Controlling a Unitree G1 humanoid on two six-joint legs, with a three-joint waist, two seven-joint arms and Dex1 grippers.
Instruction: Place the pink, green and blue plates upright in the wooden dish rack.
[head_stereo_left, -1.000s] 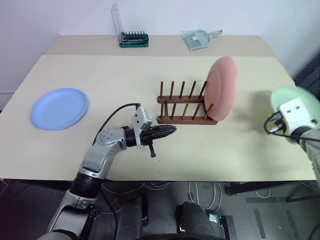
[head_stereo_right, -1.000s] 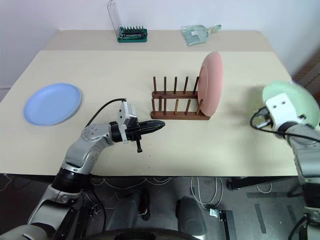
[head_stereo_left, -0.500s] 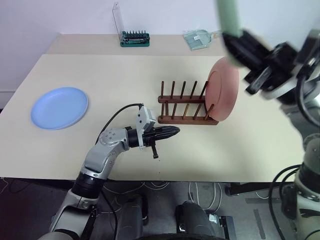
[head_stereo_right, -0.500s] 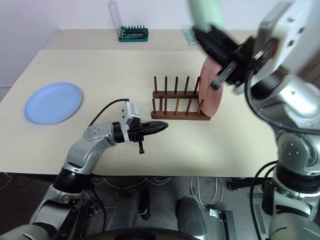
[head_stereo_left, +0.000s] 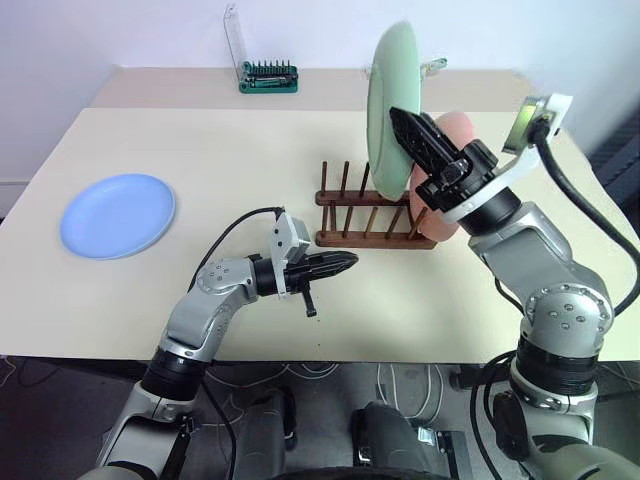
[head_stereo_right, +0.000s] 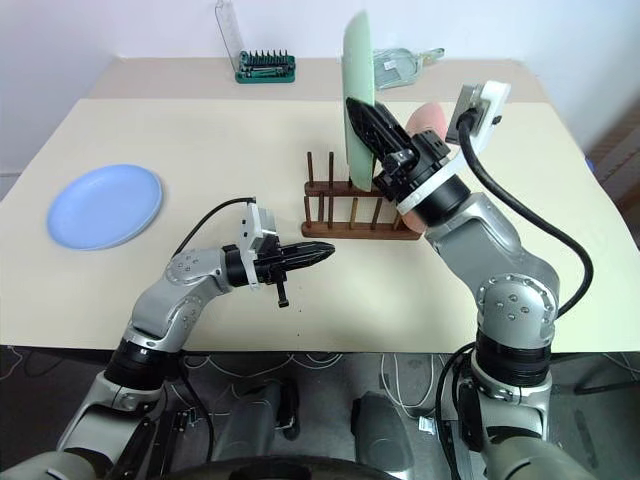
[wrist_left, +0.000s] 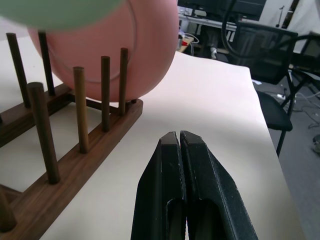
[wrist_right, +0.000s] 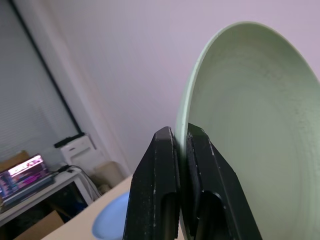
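Three plates: one racked, one held, one lying flat.
Left gripper (head_stereo_left: 345, 262): nearest; jaws fully closed, empty, level, just in front of the rack.
Rack (head_stereo_left: 350, 238): mid-counter (head_stereo_left: 250, 140); pink plate (head_stereo_left: 455, 215) upright in its right-end slot; remaining slots free.
Right gripper (head_stereo_right: 368, 118): jaws clamped on the rim of the green plate (head_stereo_left: 392, 90), held on edge above the rack, close beside the pink plate.
Blue plate (head_stereo_left: 117, 216): flat, far left, well apart.
Risk: green plate striking the pink one or landing on peg tips, caused by misalignment with the slot; rim pinch may slip.
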